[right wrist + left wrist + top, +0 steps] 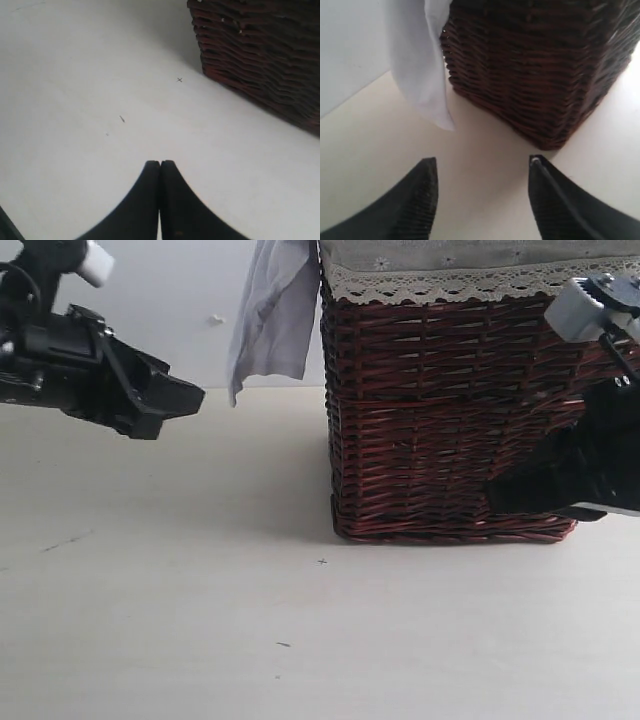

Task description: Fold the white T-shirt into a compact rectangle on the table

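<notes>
The white T-shirt (272,315) hangs over the left rim of a wicker basket (440,420), and its loose end dangles above the table (180,600). My left gripper (182,400) hovers left of the shirt, above the table. In the left wrist view this left gripper (482,162) is open with nothing between its fingers, facing the hanging T-shirt (420,65) and the basket's corner (540,75). My right gripper (500,498) is in front of the basket's right side. In the right wrist view the right gripper (160,162) is shut and empty over the bare table (90,100).
The dark red-brown basket stands upright at the back right, with a lace-trimmed liner (470,280) folded over its rim. A pale wall (170,300) rises behind the table. A few tiny dark specks (322,561) mark the tabletop in front of the basket.
</notes>
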